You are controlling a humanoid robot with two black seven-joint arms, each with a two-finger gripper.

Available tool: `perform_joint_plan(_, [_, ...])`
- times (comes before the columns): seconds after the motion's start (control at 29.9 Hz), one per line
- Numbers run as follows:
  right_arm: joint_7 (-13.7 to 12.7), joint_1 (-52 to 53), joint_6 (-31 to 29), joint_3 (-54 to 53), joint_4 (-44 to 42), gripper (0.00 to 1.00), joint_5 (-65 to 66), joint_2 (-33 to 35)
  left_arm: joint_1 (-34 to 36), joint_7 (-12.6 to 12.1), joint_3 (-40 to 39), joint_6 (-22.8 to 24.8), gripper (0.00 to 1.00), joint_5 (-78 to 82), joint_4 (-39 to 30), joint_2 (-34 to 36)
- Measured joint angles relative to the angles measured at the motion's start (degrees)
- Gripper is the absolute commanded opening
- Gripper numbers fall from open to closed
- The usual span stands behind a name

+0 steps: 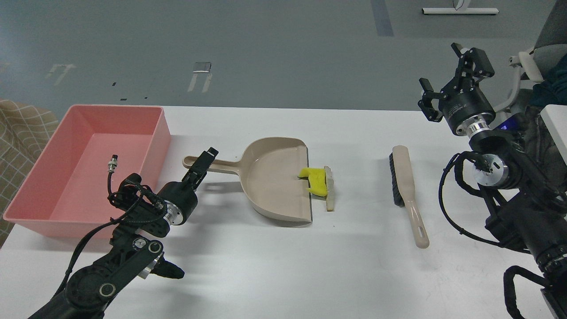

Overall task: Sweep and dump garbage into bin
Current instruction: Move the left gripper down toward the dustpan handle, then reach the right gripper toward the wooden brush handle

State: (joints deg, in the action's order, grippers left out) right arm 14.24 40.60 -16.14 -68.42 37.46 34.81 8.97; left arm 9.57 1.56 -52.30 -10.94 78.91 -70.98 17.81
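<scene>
The garbage lies at the mouth of the beige dustpan (270,177). The yellow piece (315,179) straddles the pan's front lip. The white crusted slice (329,188) lies on the table just right of the lip, against the yellow piece. The salmon-pink bin (153,141) stands at the far left and holds none of the garbage. My left gripper (201,163) is over the dustpan's handle (221,166); it is seen side-on, so its fingers cannot be told apart. My right gripper (443,71) is open and empty, raised above the table's back right.
A beige hand brush (405,186) with black bristles lies right of the dustpan, handle toward me. A loose cable plug (113,163) on my left arm hangs in front of the bin. A chair (536,57) stands behind the right arm. The white table (283,266) spans the view.
</scene>
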Motion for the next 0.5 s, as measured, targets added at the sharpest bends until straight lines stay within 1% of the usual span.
perform_joint_plan(0.03, [0.0, 0.0, 0.0, 0.0, 0.0, 1.00, 0.0, 0.0, 0.2, 0.0, 0.0, 0.0, 0.86, 0.0, 0.3, -0.1])
perform_joint_plan(0.07, [0.0, 0.0, 0.0, 0.0, 0.0, 1.00, 0.0, 0.0, 0.3, 0.0, 0.0, 0.0, 0.79, 0.0, 0.5, -0.1])
perform_joint_plan(0.1, [0.0, 0.0, 0.0, 0.0, 0.0, 1.00, 0.0, 0.0, 0.4, 0.0, 0.0, 0.0, 0.74, 0.0, 0.6, -0.1])
perform_joint_plan(0.13, [0.0, 0.0, 0.1, 0.0, 0.0, 1.00, 0.0, 0.1, 0.5, 0.0, 0.0, 0.0, 0.62, -0.1, 0.7, -0.1])
perform_joint_plan(0.2, [0.0, -0.1, 0.1, 0.0, 0.0, 1.00, 0.0, 0.1, 0.6, -0.4, 0.0, 0.0, 0.53, -0.1, 0.8, -0.2])
perform_joint_plan(0.23, [0.0, -0.1, 0.1, 0.0, 0.0, 1.00, 0.0, 0.1, 0.8, -0.8, 0.0, 0.0, 0.53, -0.1, 0.9, -0.3])
perform_joint_plan(0.27, [0.0, -0.1, 0.1, 0.0, 0.0, 1.00, 0.0, 0.1, 0.8, -1.1, 0.0, 0.0, 0.46, -0.1, 1.0, -0.3])
perform_joint_plan(0.3, [0.0, -0.1, 0.1, 0.0, 0.0, 1.00, 0.0, 0.1, 0.9, -1.3, 0.0, 0.0, 0.42, -0.1, 1.1, -0.4])
perform_joint_plan(0.33, [0.0, -0.1, 0.1, 0.0, 0.0, 1.00, 0.0, 0.2, 0.9, -1.4, 0.0, 0.0, 0.33, -0.1, 1.1, -0.4])
perform_joint_plan(0.37, [0.0, -0.1, 0.1, 0.0, 0.0, 1.00, 0.0, 0.3, 1.0, -1.4, 0.0, 0.0, 0.20, -0.1, 1.2, -0.4])
perform_joint_plan(0.4, [0.0, -0.2, 0.1, 0.0, 0.2, 1.00, 0.0, 0.5, 1.0, -1.5, 0.0, 0.0, 0.14, -0.1, 1.2, -0.4])
perform_joint_plan(0.43, [0.0, -0.3, 0.1, 0.0, 0.5, 1.00, 0.0, 0.7, 1.1, -1.5, 0.0, 0.0, 0.01, -0.1, 1.2, -0.4])
perform_joint_plan(0.5, [0.0, -0.9, 0.0, 0.2, 1.9, 1.00, 0.0, 1.6, 1.2, -1.7, 0.0, 0.0, 0.00, 0.0, 1.2, -0.4])
